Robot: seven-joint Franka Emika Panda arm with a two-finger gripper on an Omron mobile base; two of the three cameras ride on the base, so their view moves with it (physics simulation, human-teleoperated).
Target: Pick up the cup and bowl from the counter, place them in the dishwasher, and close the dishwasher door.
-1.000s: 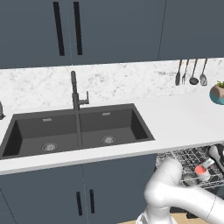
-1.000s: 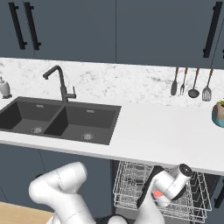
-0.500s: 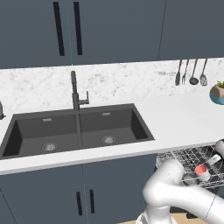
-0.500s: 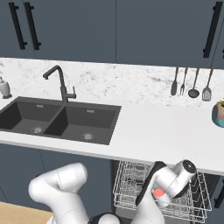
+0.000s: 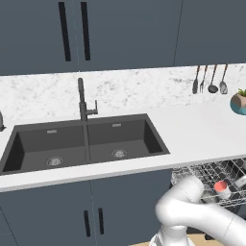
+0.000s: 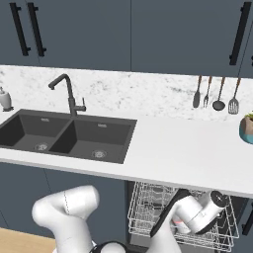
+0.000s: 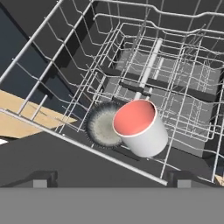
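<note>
With the fingers spread wide and holding nothing, you have the gripper above the dishwasher rack. The cup lies tilted in the wire rack, red inside facing the camera, touching neither finger.
</note>
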